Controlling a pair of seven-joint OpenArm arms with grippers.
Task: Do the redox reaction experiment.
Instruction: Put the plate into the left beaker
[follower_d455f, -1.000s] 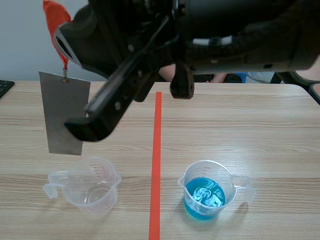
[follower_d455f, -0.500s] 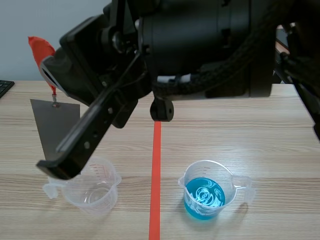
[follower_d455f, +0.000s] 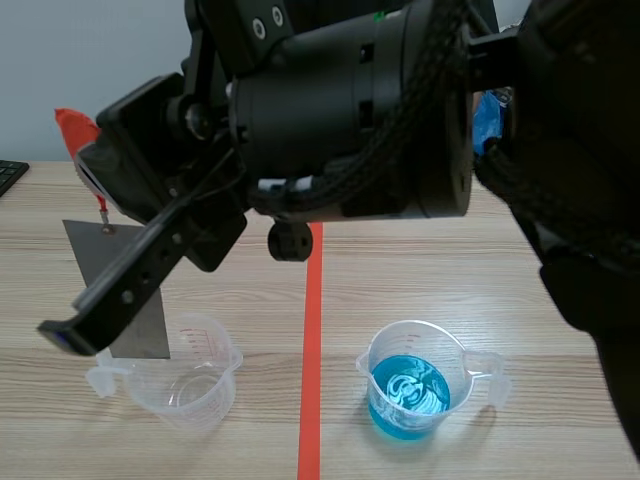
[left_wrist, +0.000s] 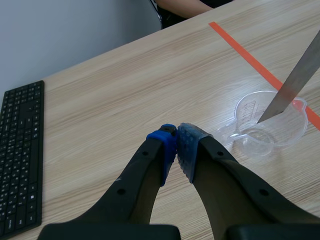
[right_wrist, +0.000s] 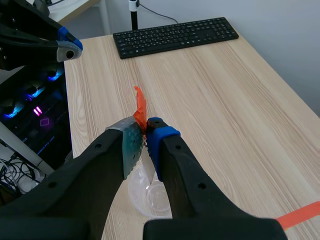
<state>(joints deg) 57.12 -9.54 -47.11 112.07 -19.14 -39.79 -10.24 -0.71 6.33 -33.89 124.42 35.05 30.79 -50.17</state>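
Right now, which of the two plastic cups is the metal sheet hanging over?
The empty clear cup: the metal sheet hangs with its lower edge above it. The other cup, holding blue liquid, stands apart beyond the tape line.

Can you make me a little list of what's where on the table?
right gripper: shut on the orange tag
metal plate: hangs from the tag, lower edge still above the empty cup
empty cup: left of the tape line
blue cup: right of the line, holds blue liquid
left gripper: shut on nothing
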